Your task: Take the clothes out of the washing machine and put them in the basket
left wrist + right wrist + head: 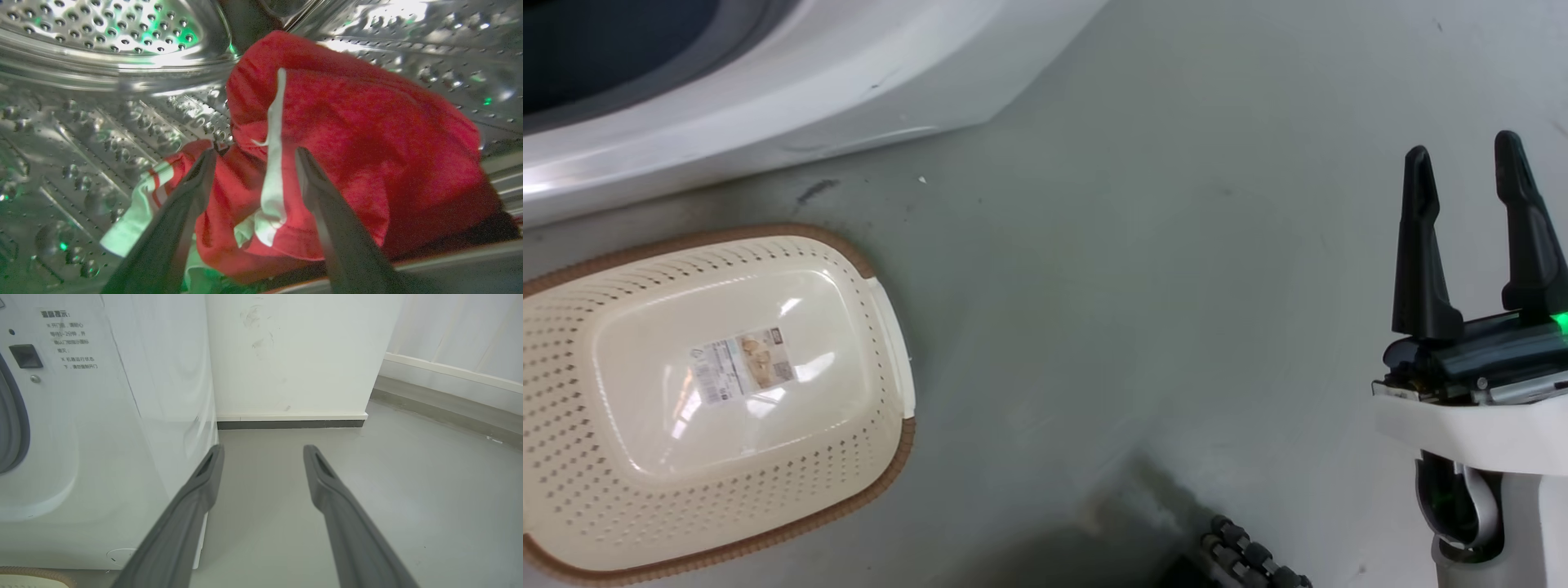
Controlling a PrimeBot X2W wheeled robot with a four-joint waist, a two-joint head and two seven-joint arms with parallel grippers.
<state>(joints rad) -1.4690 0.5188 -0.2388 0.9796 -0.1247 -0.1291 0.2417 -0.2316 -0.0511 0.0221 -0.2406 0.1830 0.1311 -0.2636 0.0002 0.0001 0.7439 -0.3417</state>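
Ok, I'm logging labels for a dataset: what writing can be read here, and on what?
"温馨提示:" heads the notice on the washing machine front.
Smaller Chinese lines below it: too blurred to quote.
The label in the basket: too small to read.

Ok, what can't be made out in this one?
1. Left wrist view: how many clothes lie in the drum; they are bunched, and the left fingers cover the lower folds.
2. Head view: the porthole of the washing machine, cut off by the top edge.
3. Head view: the basket label, too small to read.
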